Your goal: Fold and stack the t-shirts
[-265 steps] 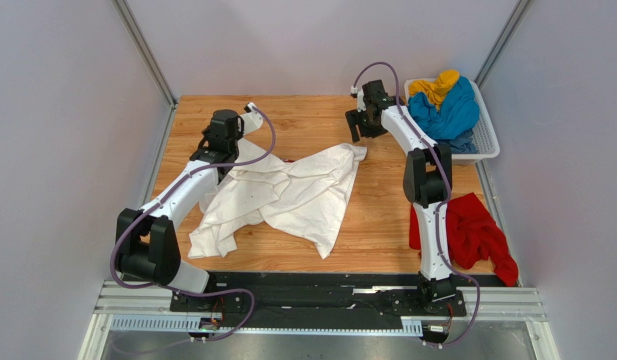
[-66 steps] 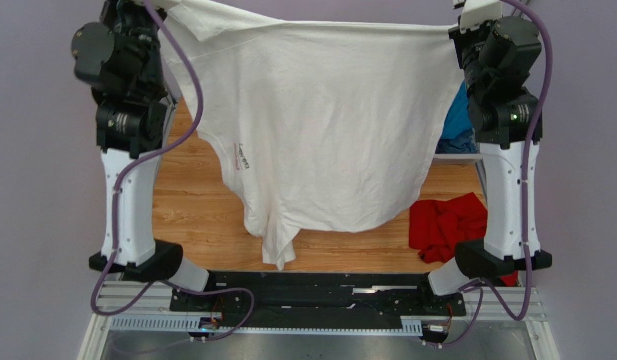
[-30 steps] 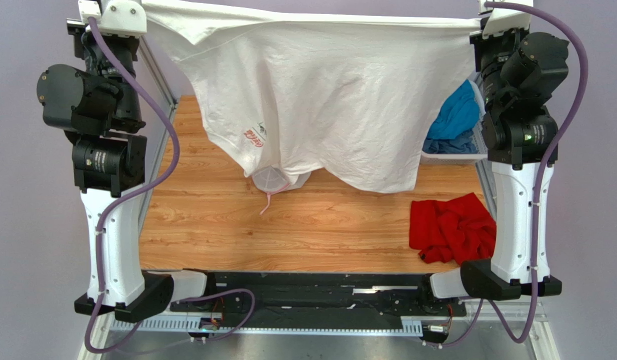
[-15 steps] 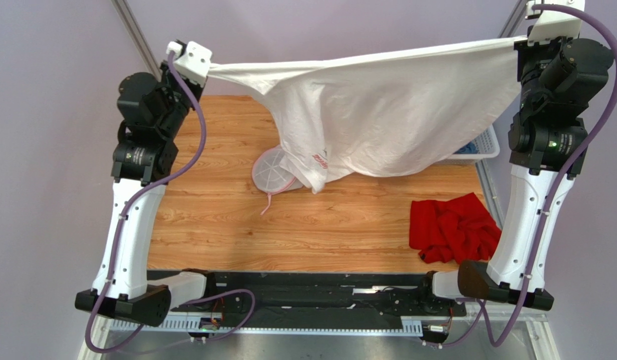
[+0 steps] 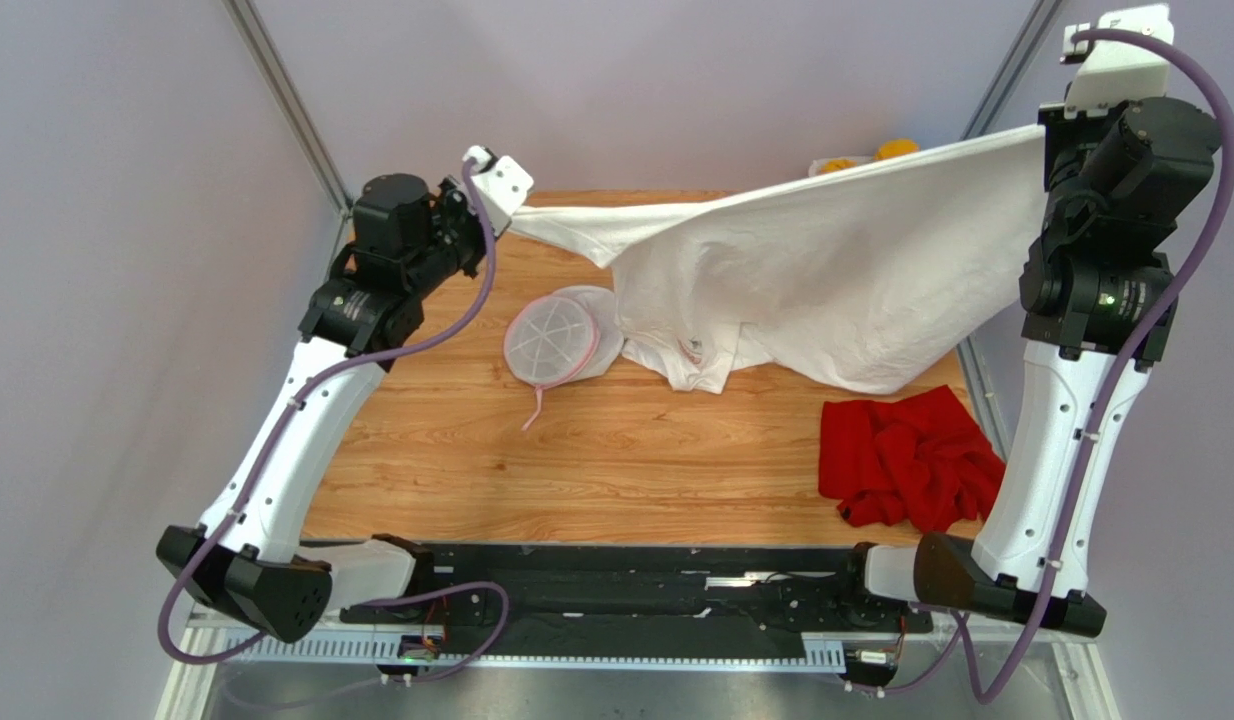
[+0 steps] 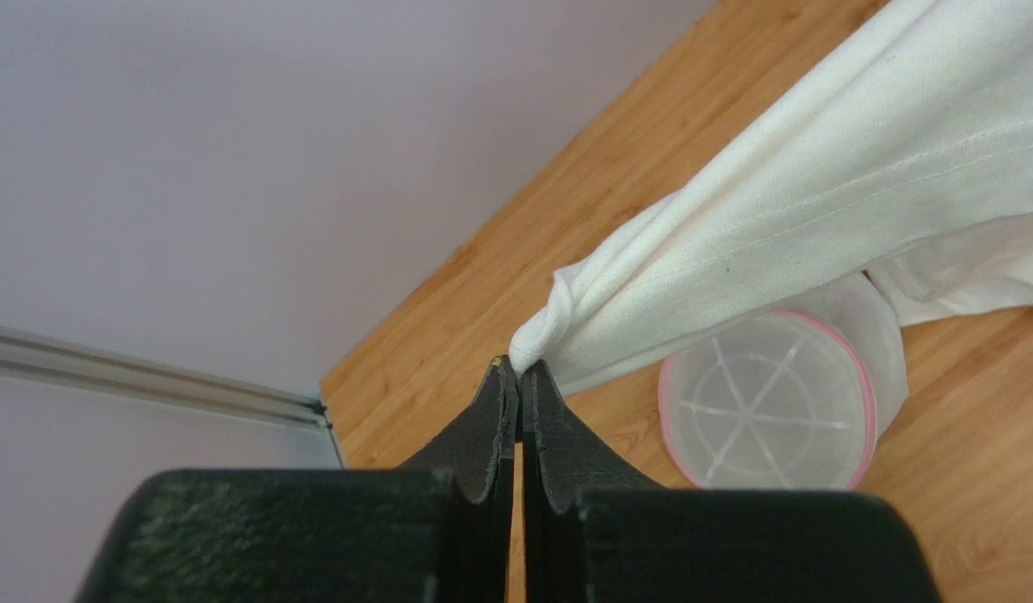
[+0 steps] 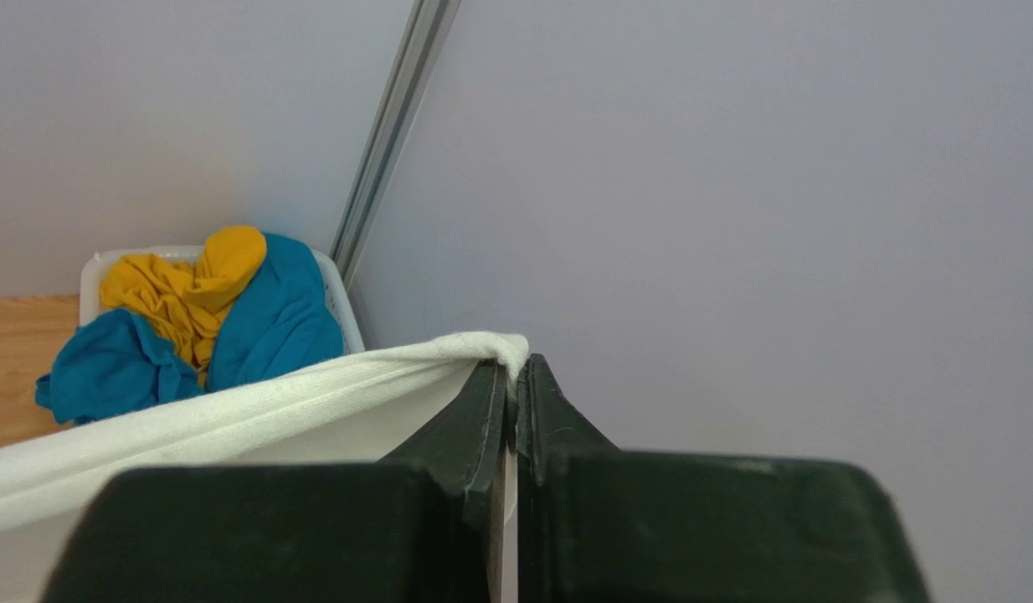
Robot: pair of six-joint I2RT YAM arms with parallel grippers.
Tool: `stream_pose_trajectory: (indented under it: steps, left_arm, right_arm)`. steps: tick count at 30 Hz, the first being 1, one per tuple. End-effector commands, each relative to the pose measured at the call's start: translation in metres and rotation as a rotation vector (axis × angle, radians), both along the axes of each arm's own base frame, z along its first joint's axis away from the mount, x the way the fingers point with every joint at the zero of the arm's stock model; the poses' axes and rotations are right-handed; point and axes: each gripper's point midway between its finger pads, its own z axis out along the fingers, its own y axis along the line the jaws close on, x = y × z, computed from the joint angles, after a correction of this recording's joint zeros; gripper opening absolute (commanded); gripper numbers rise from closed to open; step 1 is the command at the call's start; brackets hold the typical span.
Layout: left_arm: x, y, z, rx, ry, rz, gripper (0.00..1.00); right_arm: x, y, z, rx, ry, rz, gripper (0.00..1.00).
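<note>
A large white t-shirt (image 5: 819,270) hangs stretched between my two grippers above the back of the table. My left gripper (image 5: 506,203) is shut on one corner of it, well above the table at the back left; the left wrist view shows the cloth (image 6: 836,189) pinched at the fingertips of the left gripper (image 6: 519,368). My right gripper (image 5: 1047,135) is shut on the other corner, held high at the right, with the right gripper's tips (image 7: 514,367) closed on the hem (image 7: 232,421). The shirt's drooping lower part rests on the wood. A red t-shirt (image 5: 912,458) lies crumpled at the front right.
A round translucent mesh disc with a pink rim (image 5: 556,336) lies on the table under the shirt's left end, and the disc (image 6: 767,402) also shows in the left wrist view. A white basket (image 7: 92,270) in the back right corner holds blue (image 7: 270,327) and yellow (image 7: 188,295) shirts.
Both arms have come up toward the camera with the white shirt. The left end is lower than the right, and the shirt's lower part now touches the table.
</note>
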Motion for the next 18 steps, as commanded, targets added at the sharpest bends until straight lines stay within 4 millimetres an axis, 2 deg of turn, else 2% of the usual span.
stream_pose_trajectory:
  steps: [1,2,3,5,6,9,11,13,18]
  left_arm:
    - [0.007,-0.004,-0.059,0.133,0.128,0.010,0.00]
    - [0.004,-0.011,-0.069,0.153,0.152,-0.012,0.00]
    - [0.003,-0.017,-0.086,0.177,0.186,-0.032,0.00]
    - [-0.001,-0.023,-0.103,0.238,0.213,-0.032,0.00]
    - [-0.003,-0.027,-0.118,0.268,0.246,-0.042,0.00]
    - [-0.010,-0.045,-0.144,0.334,0.296,-0.084,0.00]
    - [-0.015,-0.060,-0.154,0.345,0.314,-0.114,0.00]
    - [-0.015,-0.073,-0.163,0.353,0.337,-0.134,0.00]
    - [-0.007,-0.093,-0.175,0.356,0.368,-0.161,0.00]
  right_arm:
    - [-0.014,-0.011,-0.008,-0.012,-0.009,-0.062,0.00]
    - [-0.018,-0.008,-0.010,-0.011,-0.011,-0.053,0.00]
    - [-0.010,-0.007,-0.032,-0.002,0.040,-0.033,0.00]
    - [-0.010,-0.002,-0.049,0.012,0.084,-0.007,0.00]
    - [-0.004,0.005,-0.064,0.021,0.126,0.041,0.00]
    - [0.005,0.023,-0.099,0.060,0.225,0.153,0.00]
    - [0.010,0.038,-0.120,0.092,0.287,0.243,0.00]
    - [0.016,0.045,-0.142,0.114,0.343,0.278,0.00]
    - [0.028,0.054,-0.176,0.152,0.423,0.322,0.00]
